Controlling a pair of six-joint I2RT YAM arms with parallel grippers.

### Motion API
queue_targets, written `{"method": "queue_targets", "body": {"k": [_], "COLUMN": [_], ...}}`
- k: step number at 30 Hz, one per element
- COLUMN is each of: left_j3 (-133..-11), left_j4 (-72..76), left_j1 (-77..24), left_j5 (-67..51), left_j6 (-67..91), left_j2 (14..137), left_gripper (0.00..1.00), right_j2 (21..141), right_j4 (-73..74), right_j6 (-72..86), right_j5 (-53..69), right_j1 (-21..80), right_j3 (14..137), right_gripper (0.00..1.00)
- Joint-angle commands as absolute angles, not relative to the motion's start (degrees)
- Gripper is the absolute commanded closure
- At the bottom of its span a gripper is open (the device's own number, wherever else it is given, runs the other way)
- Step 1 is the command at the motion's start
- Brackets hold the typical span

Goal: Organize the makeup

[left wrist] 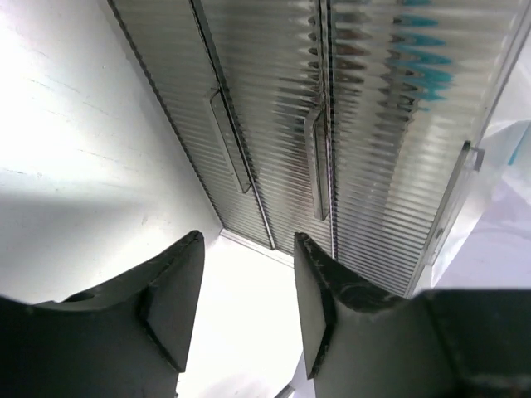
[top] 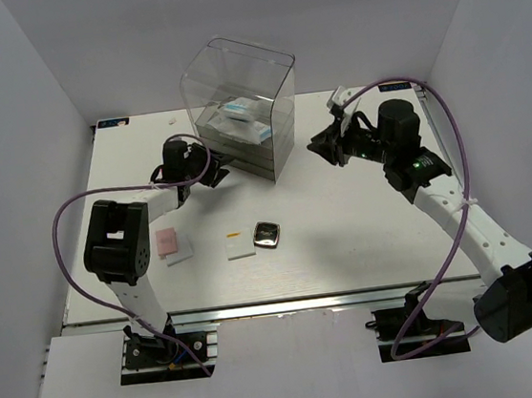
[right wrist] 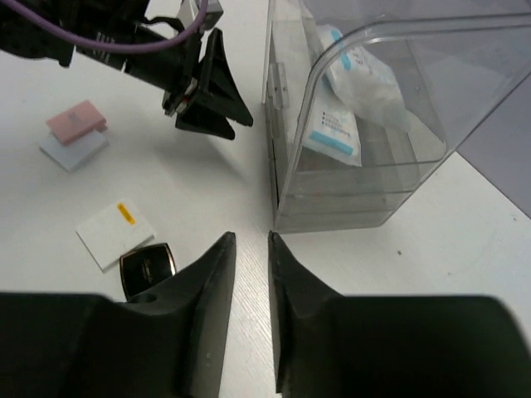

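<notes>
On the table lie a black square compact (top: 268,233), a white pad with a yellow mark (top: 239,244), and a pink pad (top: 166,241) resting on a white one (top: 182,253). Two white, blue-printed packets (right wrist: 348,91) sit under the curved cover of the clear drawer box (top: 241,106). My left gripper (left wrist: 245,249) stands open and empty just in front of the box's ribbed drawer fronts (left wrist: 249,124). Right of the box, my right gripper (right wrist: 251,240) hangs above the table with its jaws a narrow gap apart and nothing between them. No sticks are in view.
The drawer fronts carry slim handles (left wrist: 230,141) (left wrist: 317,162). In the right wrist view the left arm's fingers (right wrist: 211,104) point at the box's front left corner. White walls close in the table on three sides.
</notes>
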State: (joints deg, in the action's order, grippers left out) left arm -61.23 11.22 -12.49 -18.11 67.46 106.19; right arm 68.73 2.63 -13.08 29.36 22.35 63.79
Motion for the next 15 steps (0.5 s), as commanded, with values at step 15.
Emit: {"method": "queue_targets", "body": {"k": [15], "left_j3": [-64.9], "left_j4": [20.8], "left_j1": [-12.6], "left_j5": [-17.9], "left_j6": [73.3], "left_j2": [113.6], "left_gripper": [0.54], "right_j2": [69.1], "right_j4": [2.6], "right_j6": [-8.8], "right_j5": [38.1], "right_j1": [16.0], "right_j3": [57.7], "right_gripper": [0.84]}}
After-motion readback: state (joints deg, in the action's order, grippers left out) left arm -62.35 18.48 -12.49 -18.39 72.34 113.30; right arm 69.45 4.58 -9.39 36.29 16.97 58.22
